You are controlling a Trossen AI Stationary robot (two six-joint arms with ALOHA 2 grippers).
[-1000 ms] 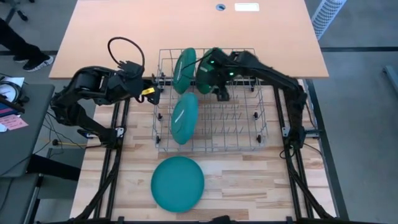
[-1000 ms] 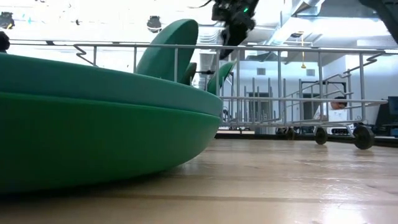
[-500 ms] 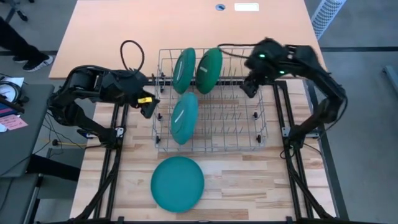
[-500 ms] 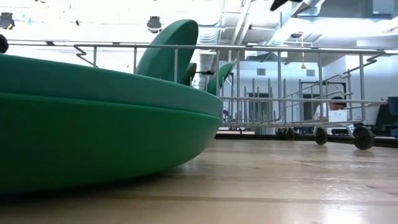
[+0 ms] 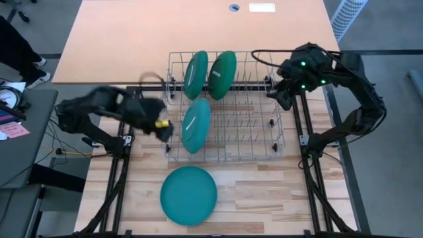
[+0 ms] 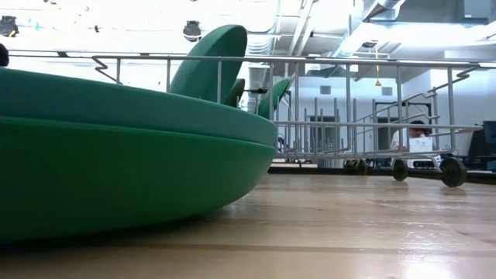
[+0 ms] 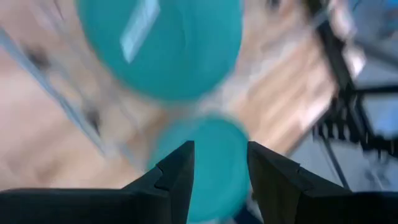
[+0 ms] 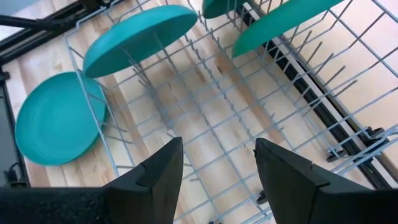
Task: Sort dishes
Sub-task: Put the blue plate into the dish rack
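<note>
- Dishes: four counted, all round, shallow and plain.
- Three standing on edge in the wire rack (image 5: 225, 109): a teal plate (image 5: 195, 73) and a dark green plate (image 5: 222, 74) side by side in the far row, another teal plate (image 5: 195, 124) nearer, on the rack's left side.
- One loose teal plate (image 5: 189, 194) lying flat on the wooden surface (image 5: 264, 198), just in front of the rack and apart from it.
- Likely light, stiff and matte, plastic by the look; smooth enough to slip, unlikely to crack.
- Best taken at the rim: thin edge suits a two-finger pinch, and the flat one's rim stands clear of the wood, so one finger can slide under the lip.
- Left pincer (image 5: 162, 125) beside the rack's left wall, near the lone racked teal plate, fingers (image 7: 180, 171) parted with nothing between them.
- Right pincer (image 5: 283, 98) at the rack's far right corner, fingers (image 8: 158, 171) spread and empty, looking down into bare tines.
- One rack, two arms, one person seated far off in the room behind, another standing off to the left.
</note>
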